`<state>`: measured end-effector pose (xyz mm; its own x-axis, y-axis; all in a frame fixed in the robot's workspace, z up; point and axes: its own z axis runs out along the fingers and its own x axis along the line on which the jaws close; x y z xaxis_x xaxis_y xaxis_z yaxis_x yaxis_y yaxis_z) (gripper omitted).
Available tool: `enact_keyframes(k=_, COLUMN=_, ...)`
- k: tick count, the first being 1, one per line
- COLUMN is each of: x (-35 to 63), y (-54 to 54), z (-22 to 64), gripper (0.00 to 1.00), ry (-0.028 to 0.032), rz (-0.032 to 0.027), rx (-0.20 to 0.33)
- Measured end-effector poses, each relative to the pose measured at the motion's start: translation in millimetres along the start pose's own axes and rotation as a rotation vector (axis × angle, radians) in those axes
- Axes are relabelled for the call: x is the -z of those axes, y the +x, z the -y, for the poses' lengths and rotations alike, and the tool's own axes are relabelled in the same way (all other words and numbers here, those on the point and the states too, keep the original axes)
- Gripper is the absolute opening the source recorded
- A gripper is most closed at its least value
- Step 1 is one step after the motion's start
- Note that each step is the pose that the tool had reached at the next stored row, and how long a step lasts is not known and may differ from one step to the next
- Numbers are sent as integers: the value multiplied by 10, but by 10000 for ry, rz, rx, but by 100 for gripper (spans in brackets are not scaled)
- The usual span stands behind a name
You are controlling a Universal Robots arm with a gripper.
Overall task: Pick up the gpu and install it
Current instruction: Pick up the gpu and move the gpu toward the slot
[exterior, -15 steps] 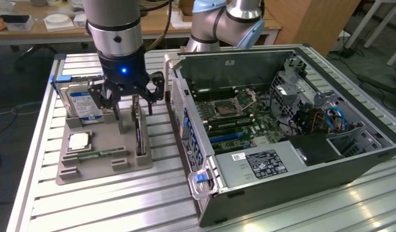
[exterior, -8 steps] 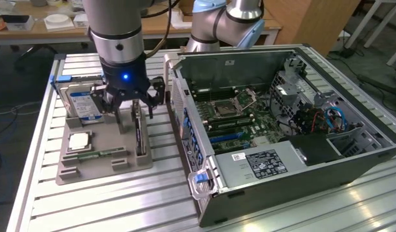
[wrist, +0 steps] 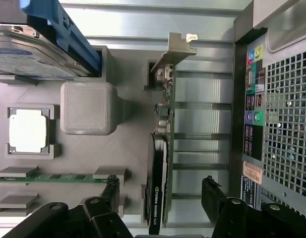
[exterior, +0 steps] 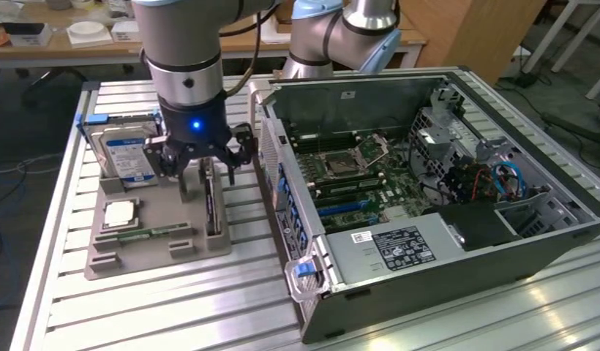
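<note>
Gripper over the gpu, nothing lifted yet.

The open case takes up the exterior view's right, and I see no card seated inside it. On the exterior view's left lies the grey tray. Above it hangs the gripper, its fingers spread wide, one on each side of the gpu and apart from it. The gpu stands on edge in its tray slot, just beside the case. By my reckoning both the grasp and the install are left to do.
</note>
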<state>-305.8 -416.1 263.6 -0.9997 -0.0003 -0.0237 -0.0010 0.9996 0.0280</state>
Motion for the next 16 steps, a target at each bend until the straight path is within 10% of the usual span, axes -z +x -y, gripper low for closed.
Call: enact_keyframes(k=16, x=-219, y=-14, z=11, gripper=76, ry=-23, rz=-2, rx=-1)
